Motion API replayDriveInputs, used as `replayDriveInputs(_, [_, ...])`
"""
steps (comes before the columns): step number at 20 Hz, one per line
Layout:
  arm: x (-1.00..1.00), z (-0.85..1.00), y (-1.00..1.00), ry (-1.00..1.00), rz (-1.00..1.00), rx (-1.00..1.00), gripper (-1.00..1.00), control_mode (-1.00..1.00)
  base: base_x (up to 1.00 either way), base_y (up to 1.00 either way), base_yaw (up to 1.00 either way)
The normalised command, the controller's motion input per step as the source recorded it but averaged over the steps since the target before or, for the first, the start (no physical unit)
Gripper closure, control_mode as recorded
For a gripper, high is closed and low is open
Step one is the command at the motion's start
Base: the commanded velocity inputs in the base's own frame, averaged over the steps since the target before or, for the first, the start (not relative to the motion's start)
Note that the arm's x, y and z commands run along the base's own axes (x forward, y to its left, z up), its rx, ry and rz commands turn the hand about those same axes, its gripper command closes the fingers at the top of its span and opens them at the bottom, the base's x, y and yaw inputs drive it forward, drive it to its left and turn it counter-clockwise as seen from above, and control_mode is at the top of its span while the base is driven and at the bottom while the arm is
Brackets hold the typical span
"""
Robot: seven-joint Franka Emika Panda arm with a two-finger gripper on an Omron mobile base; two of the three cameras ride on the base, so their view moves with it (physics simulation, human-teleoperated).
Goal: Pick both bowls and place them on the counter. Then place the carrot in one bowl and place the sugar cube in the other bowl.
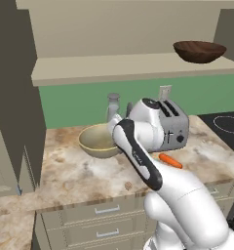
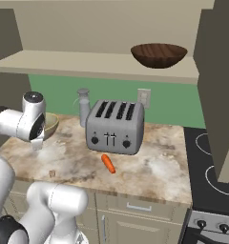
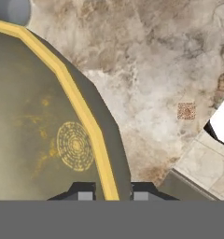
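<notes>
Deep beige-olive bowl (image 3: 39, 140), yellow rim, ringed pattern inside.

The counter (image 1: 85, 171) looked like mottled polished stone. The beige bowl (image 1: 97, 141) seemed matt glazed ceramic, yellow at the rim. The shelf bowl (image 1: 199, 51) showed dark wood grain. The toaster (image 2: 115, 126) was brushed metal, the carrot (image 2: 108, 163) smooth.

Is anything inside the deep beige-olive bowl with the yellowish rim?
Nothing shows inside the beige-olive bowl; the hand view shows bare floor with a ring pattern. The gripper straddles its rim, and the bowl's far side is cropped out.
</notes>
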Motion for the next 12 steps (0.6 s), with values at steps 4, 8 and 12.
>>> replayDriveInputs(4, [0.69,-0.34,0.17,0.05,0.0,0.0,1.0,-1.0,0.0,0.0,0.0])
replayDriveInputs(8, [0.61,-0.42,0.37,0.11,0.0,0.0,1.0,-1.0,0.0,0.0,0.0])
replayDriveInputs(12, [0.56,-0.42,0.33,0.09,0.0,0.0,1.0,-1.0,0.0,0.0,0.0])
